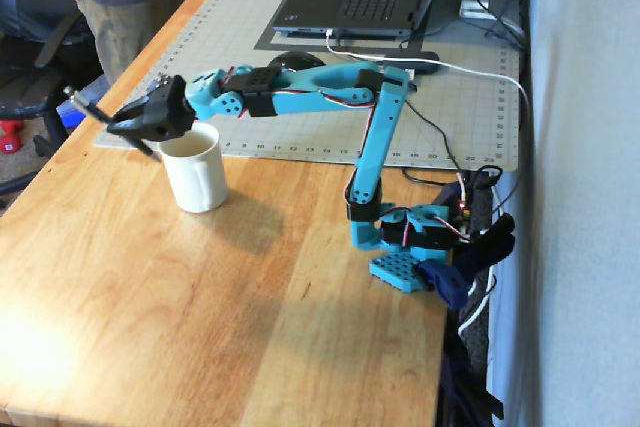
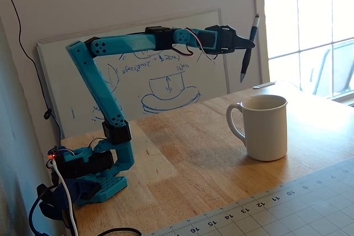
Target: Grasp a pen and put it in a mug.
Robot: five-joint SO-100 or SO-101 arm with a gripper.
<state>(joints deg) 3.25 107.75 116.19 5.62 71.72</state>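
Cream-white glossy ceramic cylindrical mug (image 2: 265,127), loop handle, on wooden table (image 1: 200,297). Black claw (image 2: 250,42) clamps slim dark blue-black pen (image 2: 248,48), near-upright, silvery tip down, above mug.

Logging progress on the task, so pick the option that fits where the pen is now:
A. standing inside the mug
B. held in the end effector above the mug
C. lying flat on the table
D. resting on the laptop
B: the end effector grips the pen near upright in the air, tip down, above the mug and not yet in it.
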